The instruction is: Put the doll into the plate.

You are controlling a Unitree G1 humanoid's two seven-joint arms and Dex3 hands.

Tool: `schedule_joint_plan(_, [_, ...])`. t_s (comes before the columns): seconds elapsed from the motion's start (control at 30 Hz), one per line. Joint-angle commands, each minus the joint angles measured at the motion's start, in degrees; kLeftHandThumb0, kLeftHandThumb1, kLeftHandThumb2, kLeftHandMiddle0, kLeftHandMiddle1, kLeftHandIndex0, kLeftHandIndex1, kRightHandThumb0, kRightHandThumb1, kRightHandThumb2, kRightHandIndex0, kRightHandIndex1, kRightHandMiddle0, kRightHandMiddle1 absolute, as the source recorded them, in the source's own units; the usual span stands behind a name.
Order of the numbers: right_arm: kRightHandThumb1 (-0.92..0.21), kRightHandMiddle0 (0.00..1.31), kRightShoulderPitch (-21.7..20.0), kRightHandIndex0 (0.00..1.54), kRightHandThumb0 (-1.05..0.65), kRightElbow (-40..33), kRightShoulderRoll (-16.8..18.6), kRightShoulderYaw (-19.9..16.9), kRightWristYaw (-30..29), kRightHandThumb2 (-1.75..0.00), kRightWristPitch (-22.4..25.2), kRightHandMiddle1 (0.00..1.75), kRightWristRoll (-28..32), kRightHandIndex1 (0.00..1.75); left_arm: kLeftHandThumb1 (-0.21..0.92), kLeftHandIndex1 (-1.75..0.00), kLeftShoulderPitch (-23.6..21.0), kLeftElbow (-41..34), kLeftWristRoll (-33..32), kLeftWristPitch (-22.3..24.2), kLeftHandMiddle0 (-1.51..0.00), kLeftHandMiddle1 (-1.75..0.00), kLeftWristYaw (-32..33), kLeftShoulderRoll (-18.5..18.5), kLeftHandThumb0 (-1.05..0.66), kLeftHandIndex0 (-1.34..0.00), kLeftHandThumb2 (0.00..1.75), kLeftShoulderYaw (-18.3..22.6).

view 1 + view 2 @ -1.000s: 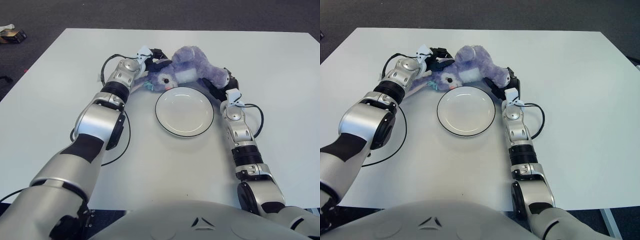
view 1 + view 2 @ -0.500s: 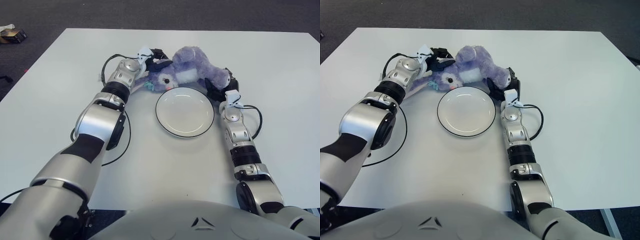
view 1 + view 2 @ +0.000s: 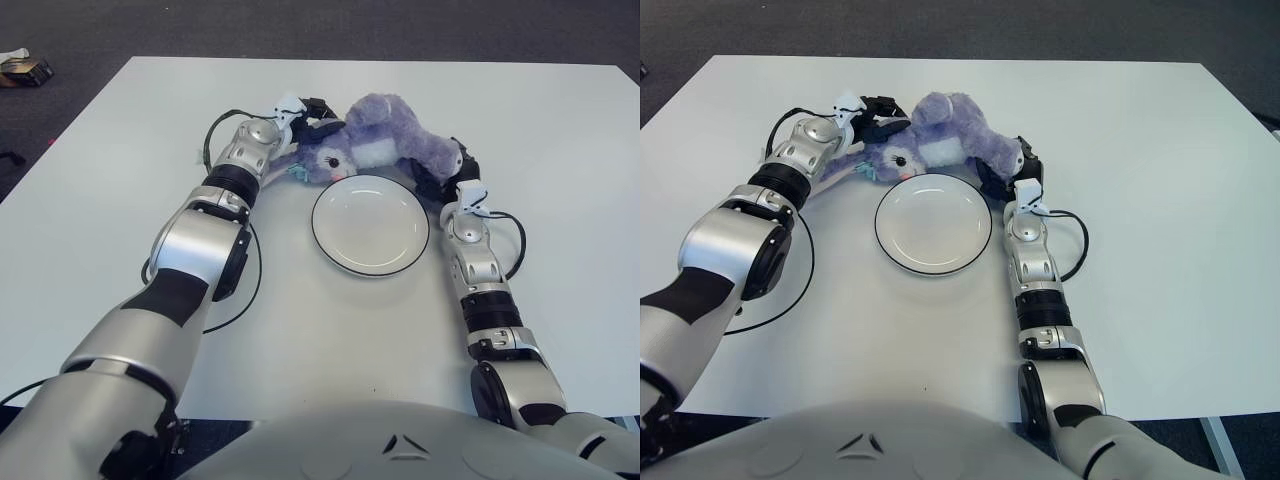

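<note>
We count one purple plush doll (image 3: 375,148), one white plate (image 3: 370,224) with a dark rim, one white table (image 3: 120,180), two hands. The doll lies on the table just behind the plate's far rim, head toward our left, not in the plate (the plate holds nothing). Our left hand (image 3: 305,112) is at the doll's head end with fingers closed on the ear area; our right hand (image 3: 450,172) is at the doll's rear end, dark fingers wrapped against the plush. Both hold the doll. A black cable (image 3: 252,280) loops on the table by the left arm. The left eye view alone shows a small brown box (image 3: 24,68) on the floor, far left; the right eye view cuts it off.
</note>
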Motion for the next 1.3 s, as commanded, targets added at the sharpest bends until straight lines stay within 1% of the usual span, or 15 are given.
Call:
schedule_joint_plan(0.0, [-0.46, 0.66, -0.5, 0.95, 0.16, -2.1, 0.7, -1.7, 0.7, -0.85, 6.3, 1.75, 2.7, 1.75, 0.92, -1.38, 2.7, -0.2, 0.1, -2.7, -0.54, -1.75, -0.3, 0.0, -0.37, -0.56, 0.18, -0.2])
schedule_joint_plan(0.17, [-0.51, 0.66, -1.7, 0.95, 0.13, -4.6, 1.1, -4.2, 1.1, -0.76, 13.2, 1.75, 6.1, 1.75, 0.92, -1.38, 3.9, -0.9, 0.9, -6.4, -0.52, -1.75, 2.1, 0.4, -0.37, -0.55, 0.18, -0.5])
schedule_joint_plan(0.23, [-0.52, 0.65, -2.3, 0.95, 0.13, -6.0, 1.4, -5.5, 1.3, -0.74, 16.3, 1.75, 8.2, 1.75, 0.92, -1.39, 4.9, -1.6, 1.6, -9.1, -0.51, -1.75, 4.2, 0.5, -0.37, -0.55, 0.19, -0.8])
schedule_joint_plan(0.33, [-0.53, 0.65, -3.0, 0.95, 0.13, -7.9, 1.8, -7.6, 1.6, -0.72, 20.4, 1.75, 11.5, 1.75, 0.92, -1.39, 6.9, -2.5, 4.5, -16.0, -0.46, -1.7, 10.4, 1.0, -0.37, -0.54, 0.19, -2.5])
schedule_joint_plan(0.43, [-0.54, 0.65, -3.4, 0.95, 0.14, -9.5, 1.9, -9.0, 1.9, -0.71, 23.5, 1.75, 13.8, 1.75, 0.92, -1.38, 8.4, -2.8, 7.7, -21.9, -0.43, -1.55, 16.3, 1.7, -0.37, -0.55, 0.18, -4.5])
schedule_joint_plan(0.5, [-0.54, 0.65, -3.4, 0.95, 0.14, -10.1, 1.8, -9.4, 1.9, -0.71, 24.6, 1.75, 14.4, 1.75, 0.92, -1.38, 8.7, -2.5, 8.7, -23.7, -0.43, -1.48, 18.2, 1.9, -0.37, -0.55, 0.18, -5.1])
schedule_joint_plan(0.63, [-0.55, 0.64, -3.4, 0.95, 0.14, -10.7, 1.8, -9.5, 1.9, -0.7, 25.6, 1.75, 14.6, 1.75, 0.92, -1.37, 8.5, -1.6, 9.2, -24.7, -0.43, -1.44, 19.4, 1.9, -0.37, -0.56, 0.18, -5.4])
schedule_joint_plan(0.67, [-0.55, 0.64, -4.1, 0.95, 0.14, -11.3, 1.5, -10.9, 2.2, -0.7, 28.5, 1.75, 16.4, 1.75, 0.92, -1.37, 9.3, -2.5, 12.6, -27.3, -0.43, -1.44, 23.5, 3.0, -0.37, -0.56, 0.18, -7.6])
schedule_joint_plan(0.73, [-0.55, 0.64, -5.3, 0.94, 0.15, -12.3, 0.9, -12.9, 2.4, -0.7, 32.9, 1.75, 19.2, 1.75, 0.92, -1.44, 10.4, -3.5, 17.4, -30.9, -0.32, -1.31, 29.5, 4.5, -0.36, -0.49, 0.24, -10.8])
schedule_joint_plan(0.8, [-0.55, 0.63, -6.0, 0.94, 0.16, -13.0, 0.5, -13.8, 2.2, -0.7, 35.4, 1.75, 20.4, 1.75, 0.91, -1.2, 10.5, -3.5, 19.6, -32.4, -0.27, -1.12, 32.5, 5.1, -0.39, -0.31, 0.15, -12.3])
schedule_joint_plan(0.9, [-0.56, 0.62, -6.9, 0.93, 0.16, -14.1, 0.1, -14.7, 1.7, -0.69, 38.4, 1.75, 21.5, 1.75, 0.92, -1.04, 10.3, -3.0, 22.0, -33.4, -0.23, -1.0, 36.0, 5.6, -0.41, -0.23, 0.08, -13.9])
schedule_joint_plan(1.0, [-0.57, 0.61, -8.0, 0.91, 0.16, -14.9, -0.3, -15.7, 1.1, -0.66, 41.3, 1.75, 22.4, 1.75, 0.92, -0.95, 10.0, -2.6, 24.0, -34.2, -0.23, -0.95, 39.3, 6.0, -0.41, -0.22, 0.07, -15.2])
schedule_joint_plan(1.2, [-0.58, 0.61, -8.3, 0.89, 0.17, -15.4, -0.3, -16.1, 0.9, -0.64, 42.8, 1.75, 22.5, 1.75, 0.92, -0.9, 9.6, -1.7, 24.8, -34.6, -0.23, -0.92, 41.1, 6.0, -0.42, -0.22, 0.06, -16.0])
schedule_joint_plan(1.23, [-0.58, 0.61, -9.7, 0.89, 0.17, -15.3, -0.7, -17.1, 0.7, -0.64, 45.0, 1.75, 23.4, 1.75, 0.92, -0.9, 9.9, -2.9, 27.8, -35.3, -0.23, -0.92, 45.4, 6.9, -0.42, -0.22, 0.06, -17.8])
schedule_joint_plan(1.27, [-0.59, 0.6, -10.7, 0.88, 0.17, -15.2, -1.1, -17.8, 0.6, -0.64, 46.7, 1.75, 24.0, 1.75, 0.92, -0.88, 10.1, -3.9, 30.1, -35.8, -0.25, -0.85, 48.6, 7.6, -0.42, -0.23, 0.07, -19.2])
